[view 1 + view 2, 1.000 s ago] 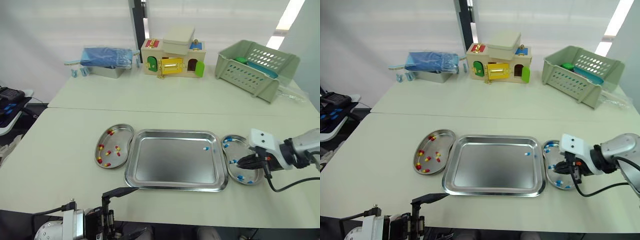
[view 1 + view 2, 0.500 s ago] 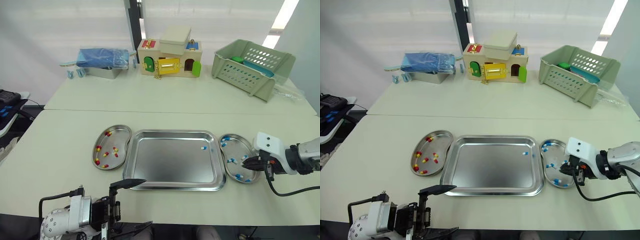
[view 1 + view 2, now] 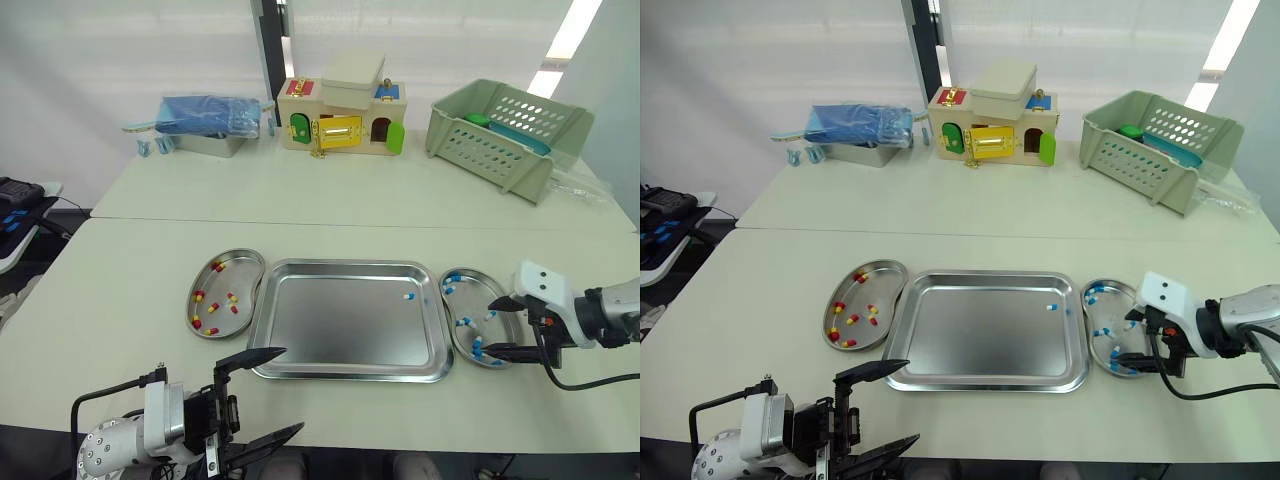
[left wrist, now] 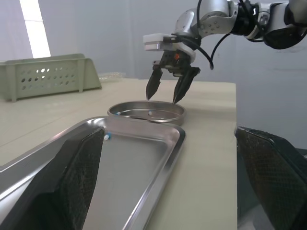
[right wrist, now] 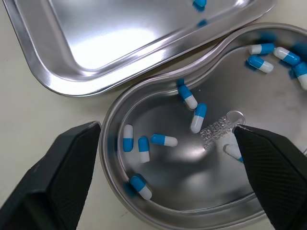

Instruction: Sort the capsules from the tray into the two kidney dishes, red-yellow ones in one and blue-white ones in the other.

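While our right gripper (image 3: 488,327) hangs spread and empty just above the blue-white dish (image 5: 192,184), one blue-white capsule (image 3: 408,296) sits in the tray (image 3: 340,335), off to its left. We judge it the last pick: reach over, pinch it, drop it here. Left gripper (image 3: 290,390) spread, empty.

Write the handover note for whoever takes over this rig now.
The right gripper has jaws open, empty, over the right kidney dish of blue-white capsules; the left gripper, jaws open and empty, sits low in front of the tray.
The left kidney dish holds the red-yellow capsules.
Done: nearly all sorted.
Left: one last capsule, blue-white, in the tray's far right corner, goes to the right kidney dish.
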